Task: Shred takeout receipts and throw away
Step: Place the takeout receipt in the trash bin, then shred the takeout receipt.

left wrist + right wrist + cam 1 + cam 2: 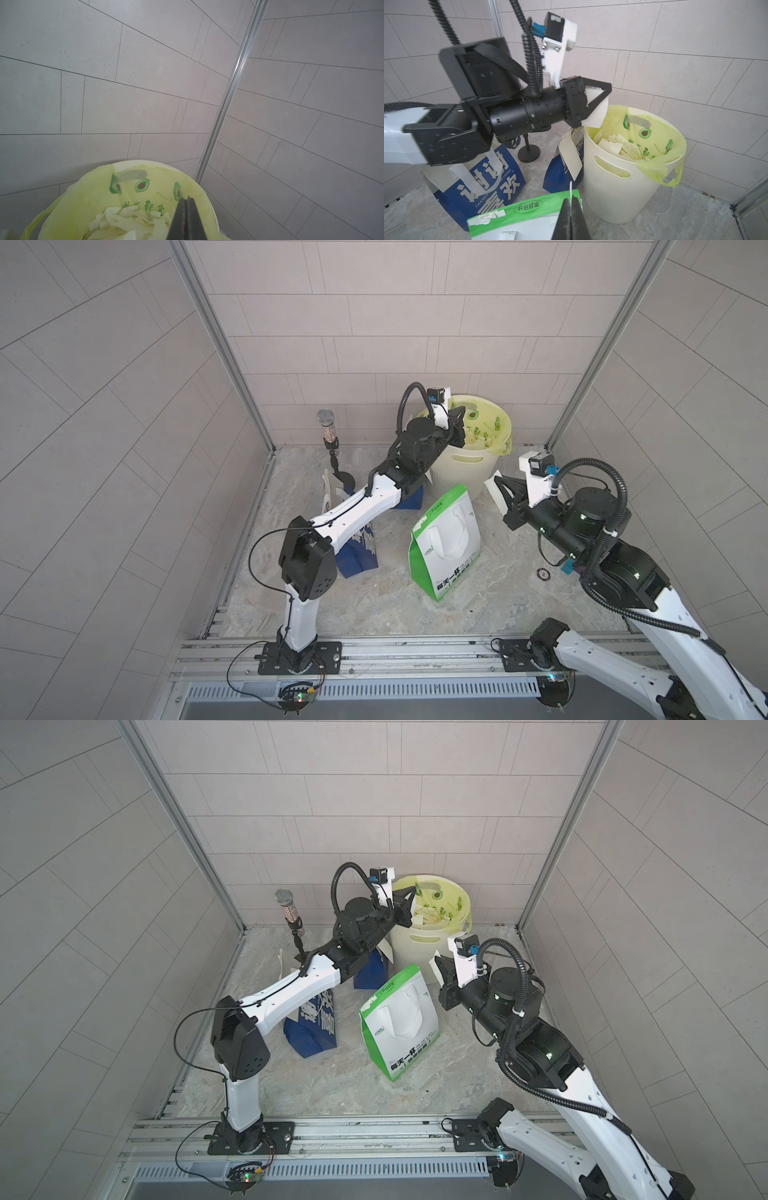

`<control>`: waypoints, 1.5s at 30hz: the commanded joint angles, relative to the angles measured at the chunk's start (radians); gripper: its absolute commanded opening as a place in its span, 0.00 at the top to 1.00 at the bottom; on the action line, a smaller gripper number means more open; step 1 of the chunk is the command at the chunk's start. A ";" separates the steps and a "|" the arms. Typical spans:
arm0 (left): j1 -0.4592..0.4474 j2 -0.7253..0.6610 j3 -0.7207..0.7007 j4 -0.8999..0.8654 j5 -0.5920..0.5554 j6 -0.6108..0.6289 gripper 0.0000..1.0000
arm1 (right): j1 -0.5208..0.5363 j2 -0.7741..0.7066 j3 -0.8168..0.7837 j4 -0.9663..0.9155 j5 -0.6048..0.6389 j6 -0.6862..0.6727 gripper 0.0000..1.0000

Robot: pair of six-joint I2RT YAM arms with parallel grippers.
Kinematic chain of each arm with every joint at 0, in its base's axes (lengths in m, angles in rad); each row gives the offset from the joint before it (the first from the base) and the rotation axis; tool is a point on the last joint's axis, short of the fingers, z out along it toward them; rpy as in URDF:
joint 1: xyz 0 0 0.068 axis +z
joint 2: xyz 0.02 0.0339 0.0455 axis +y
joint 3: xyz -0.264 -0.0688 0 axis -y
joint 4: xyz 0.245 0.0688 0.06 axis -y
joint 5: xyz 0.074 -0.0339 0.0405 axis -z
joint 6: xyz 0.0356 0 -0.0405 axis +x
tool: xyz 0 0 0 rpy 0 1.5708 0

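Just below the left gripper (607, 89), clamped shut on a white receipt piece (598, 114), torn receipt strips (612, 143) are seen in the lined bin (612, 197), while a second receipt slip (570, 187) is pinched edge-on in the closed right gripper (572, 200), beside the bin.

White arm links (353, 510), black joint housings (307, 560), ribbed black cable conduits (600, 545), black triangular left end effector (608, 91).
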 commanded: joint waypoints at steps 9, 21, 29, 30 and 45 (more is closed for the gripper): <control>0.004 0.213 0.282 -0.066 -0.074 0.140 0.66 | -0.001 -0.041 0.025 -0.083 0.027 -0.011 1.00; 0.007 0.071 0.250 -0.174 0.002 0.158 0.44 | -0.001 -0.047 0.021 -0.102 0.027 0.030 1.00; 0.020 -0.414 -0.307 -0.152 0.221 0.139 0.43 | -0.002 -0.043 -0.003 -0.027 -0.095 0.086 1.00; 0.020 -0.475 -0.365 -0.176 0.252 0.148 0.43 | 0.000 -0.040 -0.010 -0.019 -0.119 0.090 1.00; 0.020 -0.866 -0.733 -0.475 0.800 0.055 0.21 | 0.000 0.055 -0.043 0.202 -0.678 0.317 1.00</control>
